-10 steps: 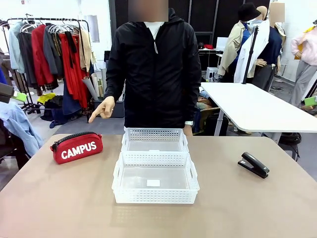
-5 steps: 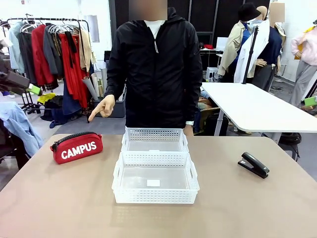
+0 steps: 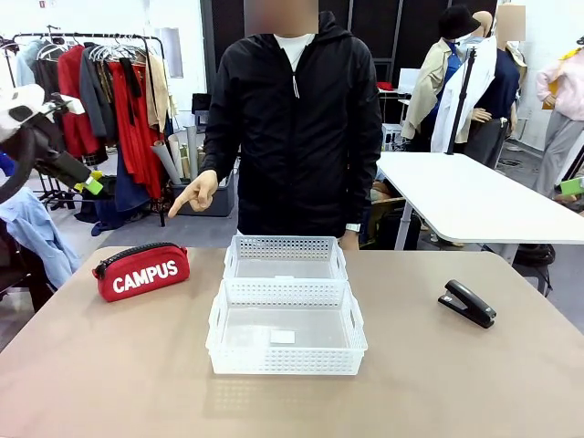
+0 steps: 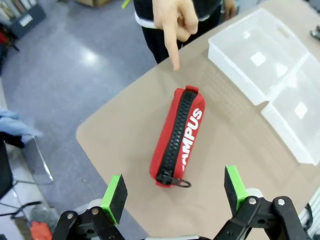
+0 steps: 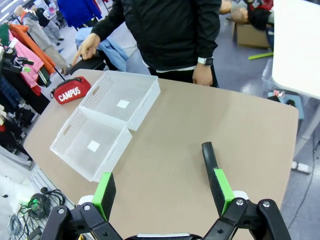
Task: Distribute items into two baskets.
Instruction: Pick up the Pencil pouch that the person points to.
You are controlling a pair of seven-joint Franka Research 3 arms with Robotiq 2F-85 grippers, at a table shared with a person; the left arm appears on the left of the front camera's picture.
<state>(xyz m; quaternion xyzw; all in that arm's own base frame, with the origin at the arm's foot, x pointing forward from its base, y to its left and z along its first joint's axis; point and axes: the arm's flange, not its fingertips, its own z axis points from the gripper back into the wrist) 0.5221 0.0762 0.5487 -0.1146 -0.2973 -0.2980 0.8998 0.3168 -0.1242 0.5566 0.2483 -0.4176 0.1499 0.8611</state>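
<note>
The two baskets (image 3: 285, 360) stand empty in the middle of the surface (image 3: 109, 365). The red pouch (image 4: 179, 137) lies left of them below the wide-open left jaws, and the stapler (image 5: 208, 159) lies right of the baskets, away from the right jaws, equally wide. The person's hand (image 4: 175, 17) points close by the pouch, so a descent there might strike that finger.

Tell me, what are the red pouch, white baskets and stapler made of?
Red pouch: soft matte fabric, apparently, with a black zip and printed white lettering. Near basket and far basket: probably rigid plastic, white, slightly translucent, perforated walls. Stapler: black, smooth; plastic or painted metal, too small to tell.
</note>
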